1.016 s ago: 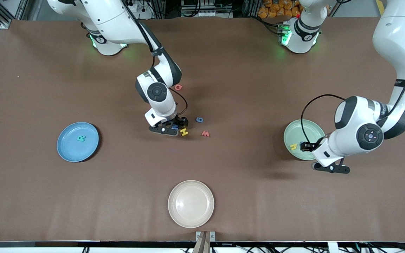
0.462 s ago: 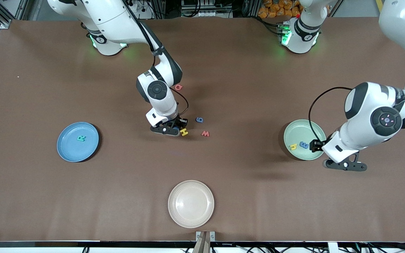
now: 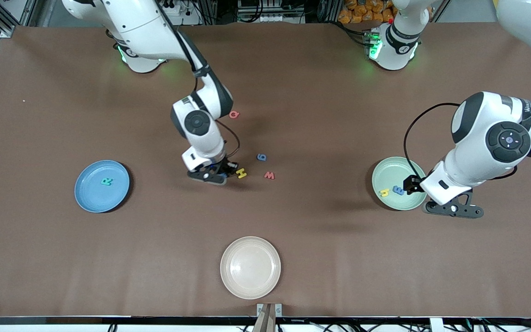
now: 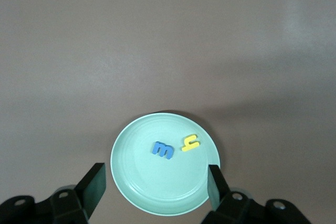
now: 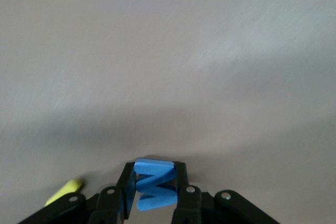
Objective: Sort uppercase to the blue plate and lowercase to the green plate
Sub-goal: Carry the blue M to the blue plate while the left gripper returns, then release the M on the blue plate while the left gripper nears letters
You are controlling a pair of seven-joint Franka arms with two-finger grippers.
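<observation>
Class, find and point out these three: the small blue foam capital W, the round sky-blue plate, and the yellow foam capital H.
Small blue foam capital W (image 5: pixel 154 186): right wrist view, its middle.
Round sky-blue plate (image 3: pixel 91 193): front view, bare inner surface.
Yellow foam capital H (image 3: pixel 241 173): front view, its crossbar.

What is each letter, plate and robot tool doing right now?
right tool: shut on the blue W
left tool: open, holds nothing, over the green plate
blue e: lying in the green plate
yellow h: lying in the green plate
green R: lying in the blue plate
yellow H, red w, blue g, pink Q: loose on the table
cream plate: empty
</observation>
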